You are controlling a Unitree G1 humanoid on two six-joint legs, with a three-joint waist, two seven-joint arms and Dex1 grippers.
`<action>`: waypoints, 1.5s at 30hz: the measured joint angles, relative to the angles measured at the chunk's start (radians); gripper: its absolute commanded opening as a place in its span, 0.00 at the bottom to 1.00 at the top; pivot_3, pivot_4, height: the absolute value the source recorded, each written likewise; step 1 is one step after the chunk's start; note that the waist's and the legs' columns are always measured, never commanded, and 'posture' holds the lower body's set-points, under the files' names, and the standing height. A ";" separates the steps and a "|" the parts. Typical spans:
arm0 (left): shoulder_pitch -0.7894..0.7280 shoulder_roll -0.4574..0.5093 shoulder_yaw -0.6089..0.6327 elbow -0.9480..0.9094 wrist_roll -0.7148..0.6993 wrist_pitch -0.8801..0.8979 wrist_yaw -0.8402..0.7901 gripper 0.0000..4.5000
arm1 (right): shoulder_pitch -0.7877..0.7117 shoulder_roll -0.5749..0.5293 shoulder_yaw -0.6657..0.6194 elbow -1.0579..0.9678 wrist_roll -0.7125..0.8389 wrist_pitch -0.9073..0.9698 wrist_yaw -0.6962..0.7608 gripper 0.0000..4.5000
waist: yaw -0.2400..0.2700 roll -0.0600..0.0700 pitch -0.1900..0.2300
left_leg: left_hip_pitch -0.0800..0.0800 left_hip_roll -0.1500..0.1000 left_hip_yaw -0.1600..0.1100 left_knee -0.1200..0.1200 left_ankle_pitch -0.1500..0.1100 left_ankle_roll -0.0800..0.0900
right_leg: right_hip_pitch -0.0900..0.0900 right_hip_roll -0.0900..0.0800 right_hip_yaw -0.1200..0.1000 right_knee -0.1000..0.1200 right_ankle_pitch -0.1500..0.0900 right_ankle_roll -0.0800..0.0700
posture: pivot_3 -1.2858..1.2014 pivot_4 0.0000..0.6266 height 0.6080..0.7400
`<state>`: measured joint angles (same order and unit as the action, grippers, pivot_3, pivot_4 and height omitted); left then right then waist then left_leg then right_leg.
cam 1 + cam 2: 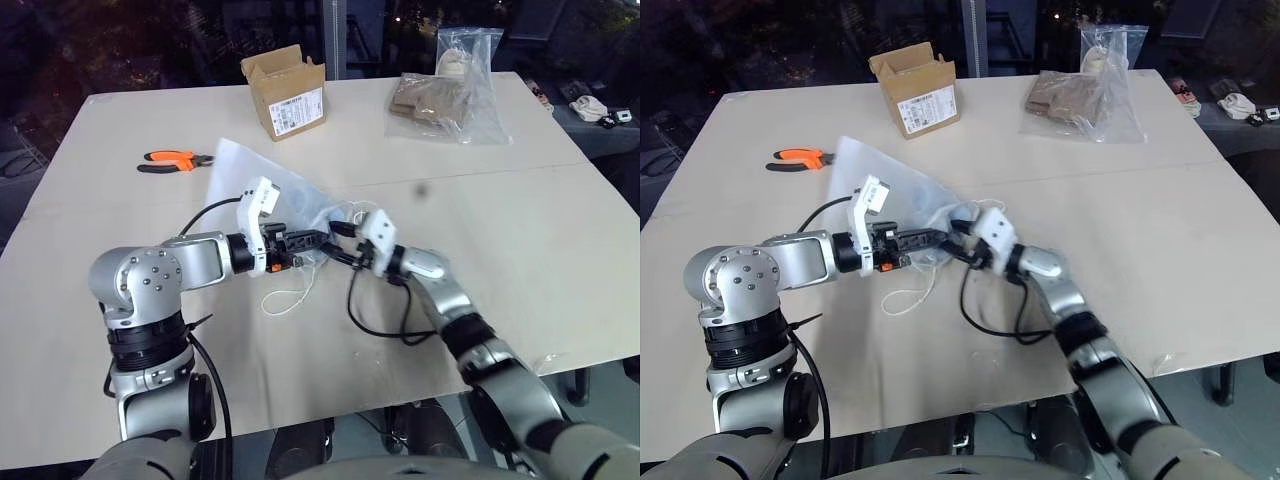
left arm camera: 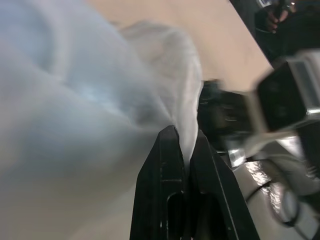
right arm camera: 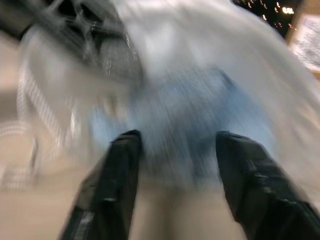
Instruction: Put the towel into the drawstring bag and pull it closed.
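At the centre of the pale wooden table (image 1: pixel 520 250) lay the translucent white mesh drawstring bag (image 1: pixel 262 175), flat body toward the far side, gathered mouth toward the robot. Left gripper (image 1: pixel 318 239): 2 black fingers pinched together on the bag's mouth fabric. Right gripper (image 1: pixel 340 243): 2 black fingers (image 3: pixel 120 170) spread apart, nothing between them, just beside the bag's mouth. Small light blue-grey terry towel (image 3: pixel 200 125): inside the bag, seen through the mesh. Thin white cord (image 1: pixel 290 298): looped on the table before the bag. Far side: 1 open brown cardboard box (image 1: pixel 287 93), 1 orange-handled pliers (image 1: pixel 175 160), 1 clear crinkly plastic bag with brown contents (image 1: pixel 445 95).
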<state>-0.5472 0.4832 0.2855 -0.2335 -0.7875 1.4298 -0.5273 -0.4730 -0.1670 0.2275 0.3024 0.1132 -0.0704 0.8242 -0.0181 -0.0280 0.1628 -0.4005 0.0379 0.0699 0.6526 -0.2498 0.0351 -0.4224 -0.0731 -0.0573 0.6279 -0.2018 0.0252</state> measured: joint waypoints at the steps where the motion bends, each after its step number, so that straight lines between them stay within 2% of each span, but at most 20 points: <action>1: 0.002 0.029 -0.020 0.021 0.009 -0.036 -0.029 0.00 | 0.049 -0.058 -0.001 -0.131 0.016 0.088 0.010 0.53 | 0.002 0.001 0.000 | 0.000 0.000 0.000 0.000 0.000 -0.001 | 0.000 0.000 0.000 0.000 0.000 0.000 | 0.52 0.24 1.00; 5: -0.001 0.092 -0.068 0.078 0.020 -0.141 -0.130 0.00 | 0.076 -0.149 -0.043 -0.388 0.048 0.329 -0.032 0.53 | -0.005 0.001 0.001 | 0.003 0.002 0.001 -0.001 0.000 -0.002 | -0.001 0.004 -0.001 0.000 -0.001 0.000 | 0.52 0.24 1.00; 7: -0.002 0.121 -0.098 0.095 0.024 -0.174 -0.170 0.00 | 0.037 -0.141 -0.056 -0.384 0.022 0.371 -0.099 0.53 | -0.006 0.001 0.001 | 0.003 0.002 0.001 -0.001 0.001 -0.002 | -0.001 0.006 -0.002 0.000 -0.001 0.000 | 0.52 0.24 1.00; 9: -0.004 0.162 -0.130 0.111 0.039 -0.214 -0.220 0.00 | -0.043 -0.128 -0.057 -0.289 -0.026 0.379 -0.174 0.53 | -0.005 0.001 0.001 | 0.003 0.002 0.001 -0.001 0.001 -0.002 | -0.001 0.009 -0.002 0.000 -0.003 -0.004 | 0.52 0.24 1.00; 12: -0.011 0.204 -0.165 0.130 0.063 -0.266 -0.268 0.00 | -0.128 -0.089 -0.055 -0.122 -0.053 0.364 -0.209 0.53 | 0.000 0.001 0.001 | 0.003 0.001 0.002 0.000 0.001 -0.002 | -0.001 0.009 -0.001 0.000 -0.002 -0.005 | 0.52 0.24 1.00; 18: -0.039 0.219 -0.258 0.148 0.142 -0.389 -0.311 0.00 | -0.316 0.008 -0.038 0.294 -0.111 0.251 -0.280 0.53 | 0.004 0.001 0.001 | -0.003 0.001 0.003 0.000 0.001 -0.002 | -0.005 0.009 0.000 -0.001 0.000 -0.001 | 0.52 0.24 1.00; 19: -0.039 0.219 -0.265 0.148 0.153 -0.406 -0.317 0.00 | -0.348 0.015 -0.039 0.352 -0.124 0.219 -0.304 0.41 | 0.003 0.001 0.001 | -0.007 0.001 0.003 0.000 0.001 -0.002 | -0.008 0.009 0.000 -0.001 0.001 -0.001 | 0.52 0.24 1.00; 21: -0.039 0.220 -0.272 0.148 0.174 -0.431 -0.321 0.00 | -0.377 0.017 -0.045 0.415 -0.139 0.175 -0.329 0.26 | 0.004 0.001 0.001 | -0.014 0.001 0.002 0.001 0.002 -0.002 | -0.013 0.009 -0.001 -0.001 0.001 -0.001 | 0.52 0.24 1.00; 24: -0.038 0.222 -0.287 0.148 0.201 -0.468 -0.328 0.00 | -0.376 0.018 -0.049 0.453 -0.143 0.129 -0.326 0.01 | 0.003 0.001 0.001 | -0.016 0.001 0.002 0.001 0.002 -0.002 | -0.015 0.009 -0.001 -0.001 0.001 0.000 | 0.52 0.24 1.00; 28: -0.025 0.224 -0.288 0.161 0.224 -0.523 -0.344 0.00 | -0.325 0.005 -0.050 0.392 -0.139 0.122 -0.287 0.01 | 0.002 0.001 0.001 | -0.015 0.001 0.002 0.001 0.002 -0.002 | -0.015 0.009 -0.002 -0.001 0.000 0.000 | 0.52 0.24 1.00; 29: -0.018 0.224 -0.285 0.170 0.225 -0.529 -0.346 0.10 | -0.299 0.002 -0.050 0.351 -0.133 0.132 -0.274 0.00 | 0.002 0.001 0.001 | -0.014 0.001 0.002 0.001 0.002 -0.002 | -0.015 0.009 -0.002 0.000 0.000 0.000 | 0.52 0.24 1.00; 31: 0.006 0.221 -0.252 0.177 0.200 -0.529 -0.364 0.20 | -0.255 -0.003 -0.051 0.273 -0.114 0.157 -0.258 0.00 | 0.001 0.001 0.001 | -0.014 0.002 0.002 0.001 0.002 -0.002 | -0.015 0.009 -0.001 0.001 0.000 0.000 | 0.52 0.24 1.00; 35: 0.094 0.253 -0.093 0.148 0.099 -0.502 -0.388 0.57 | -0.152 -0.021 -0.054 0.039 -0.072 0.268 -0.225 0.00 | -0.006 0.001 0.001 | -0.014 0.002 0.002 0.001 0.002 -0.002 | -0.016 0.009 0.000 0.003 0.000 0.000 | 0.52 0.24 1.00; 39: 0.253 0.330 0.017 0.045 0.024 -0.445 -0.419 0.57 | -0.107 -0.035 -0.050 -0.071 -0.060 0.336 -0.218 0.00 | -0.016 0.000 0.001 | -0.013 0.002 0.002 0.001 0.002 -0.002 | -0.016 0.009 0.000 0.004 0.000 0.000 | 0.52 0.24 1.00; 40: 0.389 0.374 0.072 -0.034 -0.002 -0.428 -0.449 0.57 | -0.076 -0.038 -0.049 -0.128 -0.051 0.377 -0.216 0.00 | -0.019 0.000 0.001 | -0.013 0.002 0.002 0.002 0.001 -0.002 | -0.016 0.008 0.000 0.004 0.000 0.000 | 0.52 0.24 1.00; 43: 0.587 0.388 0.043 -0.144 0.070 -0.514 -0.451 0.57 | -0.023 -0.058 -0.050 -0.213 -0.026 0.443 -0.206 0.00 | -0.012 0.001 0.001 | -0.013 0.001 0.002 0.002 0.001 -0.002 | -0.016 0.006 -0.001 0.004 0.000 -0.001 | 0.52 0.24 1.00; 45: 0.622 0.365 -0.014 -0.169 0.132 -0.581 -0.424 0.57 | -0.010 -0.065 -0.049 -0.249 -0.017 0.468 -0.202 0.00 | 0.003 0.001 0.001 | -0.013 0.001 0.002 0.002 0.001 -0.002 | -0.016 0.007 -0.001 0.004 0.000 -0.001 | 0.52 0.24 1.00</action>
<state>0.0745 0.8477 0.2712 -0.4022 -0.6551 0.8483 -0.9518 -0.4827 -0.2317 0.1780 0.0535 0.0958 0.3975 0.6221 -0.0153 -0.0272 0.1640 -0.4137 0.0386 0.0714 0.6544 -0.2484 0.0329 -0.4384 -0.0664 -0.0585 0.6316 -0.2017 0.0241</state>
